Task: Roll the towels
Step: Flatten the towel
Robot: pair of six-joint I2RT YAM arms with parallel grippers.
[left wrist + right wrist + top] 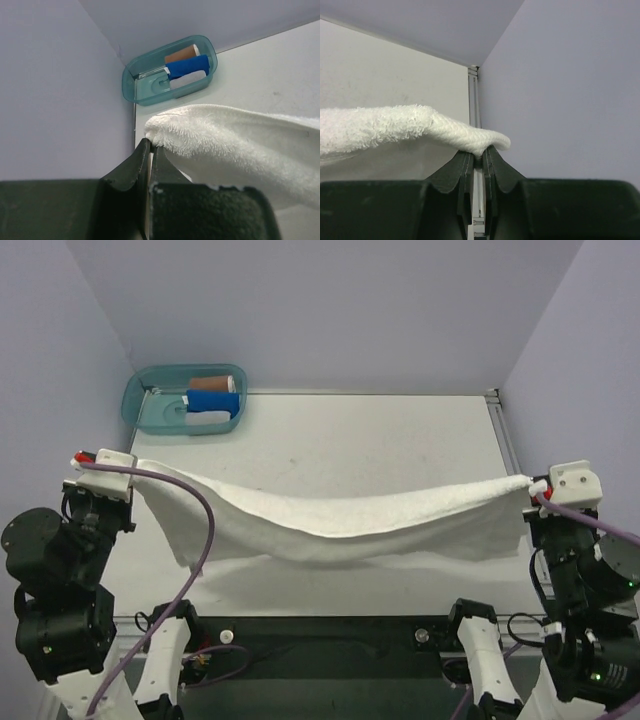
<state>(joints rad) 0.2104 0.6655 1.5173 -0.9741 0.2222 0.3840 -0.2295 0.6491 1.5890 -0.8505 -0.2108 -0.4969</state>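
A white terry towel (330, 520) hangs stretched between both arms above the table, sagging in the middle, its lower edge drooping toward the near side. My left gripper (128, 478) is shut on the towel's left corner (157, 131), seen pinched at the fingertips in the left wrist view. At the right, my right gripper (532, 486) is shut on the other corner (480, 145), the cloth folded over the fingertips in the right wrist view.
A teal plastic bin (140, 405) stands at the far left corner, holding a brown roll (212, 384), a blue roll (212, 400) and a pale one (208, 418). Lilac walls close in left, right and back. A metal rail (505, 435) runs along the table's right edge.
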